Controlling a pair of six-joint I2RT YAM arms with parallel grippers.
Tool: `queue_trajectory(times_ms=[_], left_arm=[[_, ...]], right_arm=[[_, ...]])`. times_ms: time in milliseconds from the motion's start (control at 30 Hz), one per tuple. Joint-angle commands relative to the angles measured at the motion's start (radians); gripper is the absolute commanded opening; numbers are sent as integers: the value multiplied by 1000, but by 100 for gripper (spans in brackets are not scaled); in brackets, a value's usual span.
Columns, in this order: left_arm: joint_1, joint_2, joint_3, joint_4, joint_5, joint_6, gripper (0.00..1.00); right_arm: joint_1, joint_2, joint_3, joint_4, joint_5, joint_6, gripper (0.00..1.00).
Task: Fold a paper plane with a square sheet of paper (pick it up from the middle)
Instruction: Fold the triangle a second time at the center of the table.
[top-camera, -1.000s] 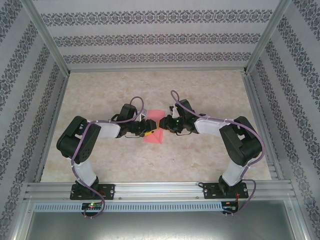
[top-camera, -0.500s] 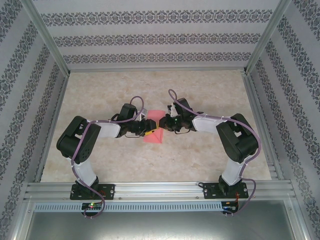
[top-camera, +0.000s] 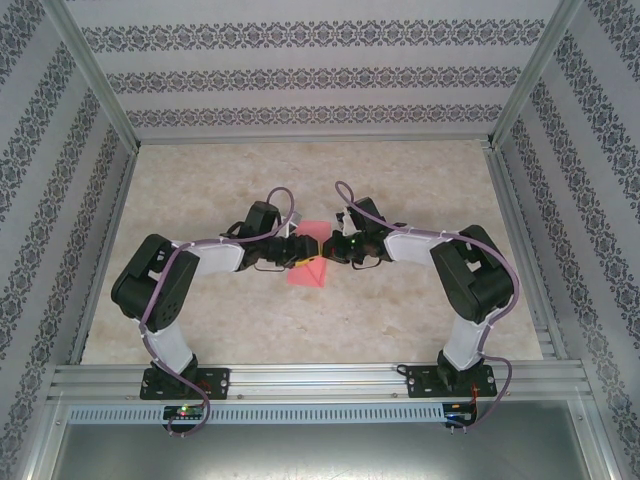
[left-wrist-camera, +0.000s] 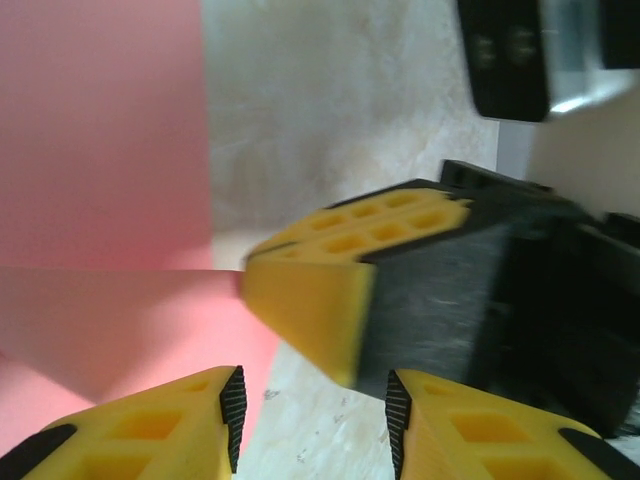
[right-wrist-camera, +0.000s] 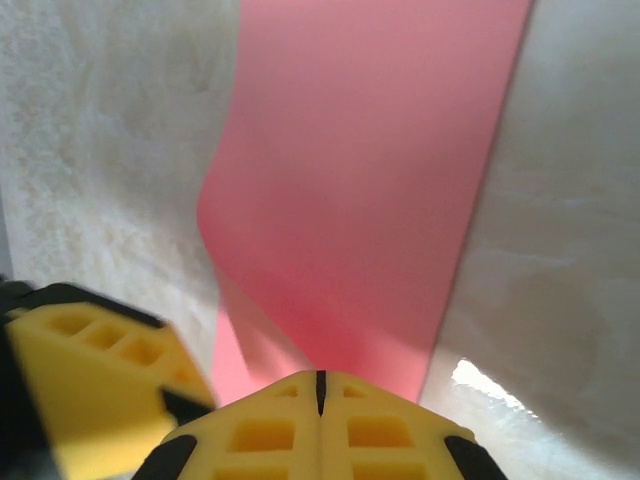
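Note:
The salmon-pink square sheet of paper (top-camera: 306, 272) lies partly folded on the table's middle, between both arms. In the right wrist view the sheet (right-wrist-camera: 370, 170) curls up from the table to my right gripper (right-wrist-camera: 320, 382), whose yellow fingers are shut on its near edge. My right gripper (top-camera: 323, 246) meets my left gripper (top-camera: 303, 252) over the paper's far part. My left gripper (left-wrist-camera: 312, 420) stands open with bare table between its fingers; the sheet (left-wrist-camera: 100, 150) lies to its left, and a right fingertip (left-wrist-camera: 320, 300) hangs just ahead. A left finger (right-wrist-camera: 90, 380) sits at the lower left.
The marbled tabletop (top-camera: 400, 180) stretches free around the paper. Patterned walls (top-camera: 300, 75) and aluminium frame posts (top-camera: 90, 80) enclose it. A metal rail (top-camera: 320, 380) runs along the near edge by the arm bases.
My left gripper has risen a little, staying close to the right gripper. The right gripper has shut and come down slightly with the paper's edge.

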Motion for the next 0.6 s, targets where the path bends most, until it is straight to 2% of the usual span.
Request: queue_trajectory(times_ms=[0, 167, 567], left_arm=[[-15, -7, 30, -57, -18, 49, 43], [-15, 23, 44, -57, -24, 38, 38], [-15, 62, 64, -79, -35, 36, 35]], right_arm=[[-10, 36, 39, -33, 20, -45, 0], [-15, 61, 69, -50, 11, -71, 0], [-24, 100, 103, -65, -19, -101, 0]])
